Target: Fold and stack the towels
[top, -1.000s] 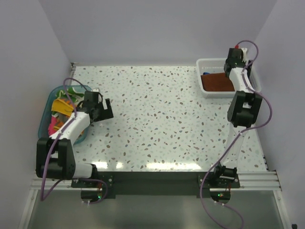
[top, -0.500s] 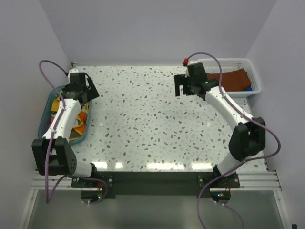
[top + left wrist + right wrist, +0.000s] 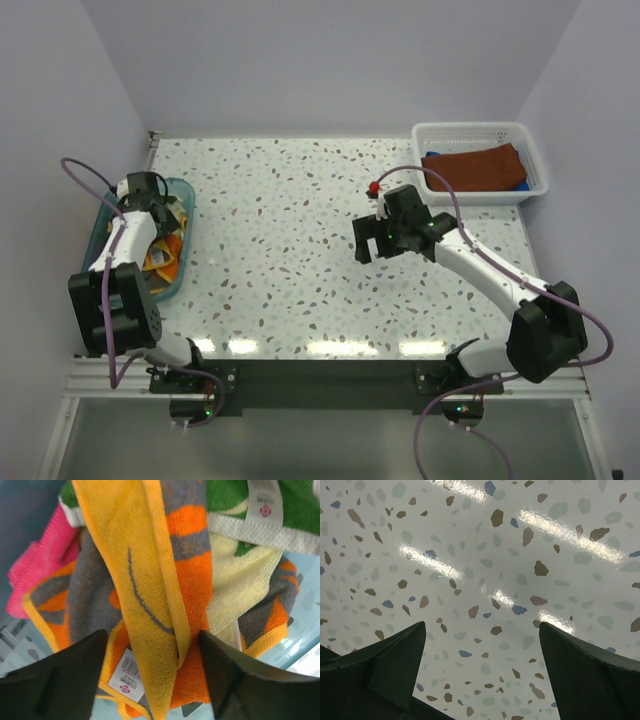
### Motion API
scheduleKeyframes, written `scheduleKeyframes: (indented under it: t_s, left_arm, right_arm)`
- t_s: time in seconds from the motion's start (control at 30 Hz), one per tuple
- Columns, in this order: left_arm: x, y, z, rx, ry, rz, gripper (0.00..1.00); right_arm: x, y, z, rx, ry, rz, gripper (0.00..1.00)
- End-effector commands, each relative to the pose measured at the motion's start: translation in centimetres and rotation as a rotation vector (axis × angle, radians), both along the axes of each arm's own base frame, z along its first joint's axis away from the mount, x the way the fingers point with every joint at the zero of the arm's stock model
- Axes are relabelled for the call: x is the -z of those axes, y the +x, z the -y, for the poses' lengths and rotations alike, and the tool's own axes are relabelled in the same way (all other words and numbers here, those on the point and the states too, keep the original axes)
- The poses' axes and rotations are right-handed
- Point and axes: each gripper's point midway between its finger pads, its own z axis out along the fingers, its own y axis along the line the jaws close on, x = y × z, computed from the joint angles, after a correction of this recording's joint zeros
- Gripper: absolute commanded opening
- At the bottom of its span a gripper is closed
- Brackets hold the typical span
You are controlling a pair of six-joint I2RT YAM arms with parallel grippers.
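Big shift on the table (image 3: 290,200)! The right arm has swung off the white basket (image 3: 470,130) at 1 o'clock and now hangs just past centre toward 3 o'clock. The right end effector (image 3: 372,240) is spread wide with nothing in it, only bare speckle beneath. The left arm has gone the other way, off the table and down into the teal tub (image 3: 188,205) at 9 o'clock. The left end effector (image 3: 152,635) stands wide, straddling a yellow-edged fold of the orange-and-grey towel (image 3: 192,580), not yet pinching. My read: one towel is delivered, the next is about to be picked, and the right arm waits to help fold.

Now the count. One table, two arms, two containers.

In the basket I see two towels: the rust brown towel (image 3: 475,167) on top, and a sliver of blue towel (image 3: 520,184) at its 4 o'clock edge.

The tub is a tangle of at least three: orange-and-grey, a pink towel (image 3: 35,575) at 9 o'clock, a green-and-yellow towel (image 3: 300,515) at 1 o'clock. An exact number I can't give.

Two labels show.
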Motion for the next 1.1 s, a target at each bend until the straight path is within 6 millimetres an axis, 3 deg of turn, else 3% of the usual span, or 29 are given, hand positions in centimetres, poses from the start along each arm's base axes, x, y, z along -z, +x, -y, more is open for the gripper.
scheduleKeyframes:
  t_s: [0.0, 0.07, 0.1, 0.17, 0.2, 0.23, 0.33, 0.47, 0.53, 0.57, 0.6, 0.67, 0.7, 0.77, 0.8, 0.87, 0.9, 0.93, 0.97, 1.0, 1.03, 1.07]
  left_arm:
    - [0.6, 0.8, 0.3, 0.0, -0.031, 0.033, 0.73]
    - [0.8, 0.8, 0.4, 0.005, -0.034, 0.03, 0.59]
    - [0.8, 0.7, 0.5, 0.008, -0.035, 0.024, 0.45]
    - [0.3, 0.8, 0.5, 0.012, -0.033, 0.04, 0.27]
    - [-0.2, 0.9, 0.5, 0.011, -0.031, 0.051, 0.1]
    - [-0.5, 1.0, 0.5, 0.018, -0.03, 0.058, 0.04]
    - [-2.4, 1.2, 0.7, 0.033, -0.024, 0.085, 0.0]
    - [-8.0, 2.7, 2.4, 0.096, 0.001, 0.181, 0.0]
    - [-10.5, 3.9, 5.4, 0.165, 0.007, 0.219, 0.0]
    - [-12.7, 4.6, 6.7, 0.194, 0.008, 0.249, 0.0]
    - [-13.8, 5.3, 9.8, 0.269, -0.002, 0.269, 0.0]
    - [-16.6, 6.2, 13.1, 0.339, -0.036, 0.332, 0.0]
    - [-17.3, 6.5, 16.0, 0.409, -0.06, 0.347, 0.0]
    - [-18.8, 6.5, 19.2, 0.474, -0.106, 0.385, 0.0]
    - [-19.1, 6.1, 22.2, 0.547, -0.128, 0.392, 0.0]
    - [-18.8, 5.3, 25.2, 0.607, -0.157, 0.398, 0.02]
    - [-18.5, 4.2, 28.2, 0.681, -0.18, 0.4, 0.03]
    - [-17.9, 3.4, 29.9, 0.717, -0.208, 0.397, 0.04]
    - [-16.1, 2.6, 31.3, 0.747, -0.223, 0.372, 0.06]
    - [-15.2, 0.9, 34.2, 0.827, -0.246, 0.359, 0.07]
    - [-12.5, -0.6, 35.3, 0.852, -0.254, 0.305, 0.09]
    - [-11.5, -2.5, 38.0, 0.92, -0.274, 0.299, 0.18]
  right_arm:
    - [-1.7, -0.5, -0.8, -0.018, 0.08, 0.038, 0.98]
    - [-1.8, -0.8, -0.6, -0.019, 0.081, 0.039, 0.99]
    - [-1.8, -0.9, -0.5, -0.022, 0.079, 0.039, 0.98]
    - [-1.9, -1.2, -0.3, -0.02, 0.07, 0.037, 0.98]
    - [-2.0, -1.3, -0.1, -0.016, 0.065, 0.038, 0.99]
    - [-2.0, -1.4, 0.0, -0.013, 0.062, 0.04, 0.98]
    - [-2.5, -1.5, 0.3, -0.012, 0.062, 0.048, 0.99]
    - [-3.1, -1.5, 0.4, -0.009, 0.065, 0.066, 0.98]
    - [-3.7, -1.3, 0.6, -0.002, 0.058, 0.084, 0.98]
    - [-3.9, -1.1, 0.8, 0.008, 0.047, 0.096, 0.98]
    - [-4.1, -0.9, 1.0, 0.013, 0.04, 0.106, 0.98]
    - [-5.1, -0.5, 1.4, 0.033, 0.03, 0.136, 0.99]
    - [-5.5, -0.4, 1.6, 0.04, 0.025, 0.15, 0.98]
    - [-6.9, -0.2, 2.0, 0.057, 0.027, 0.189, 0.98]
    - [-7.3, 0.3, 2.9, 0.091, -0.005, 0.219, 0.98]
    - [-8.7, 0.4, 3.6, 0.116, -0.008, 0.268, 0.98]
    - [-9.1, 0.4, 3.8, 0.123, -0.012, 0.286, 0.98]
    - [-9.4, 0.6, 4.2, 0.137, -0.02, 0.301, 0.98]
    - [-9.8, 0.5, 4.4, 0.146, -0.019, 0.317, 0.98]
    - [-10.0, 0.5, 4.6, 0.15, -0.023, 0.323, 0.98]
    - [-10.2, 0.5, 4.8, 0.158, -0.028, 0.329, 0.99]
    - [-10.2, 0.4, 4.8, 0.156, -0.028, 0.329, 0.98]
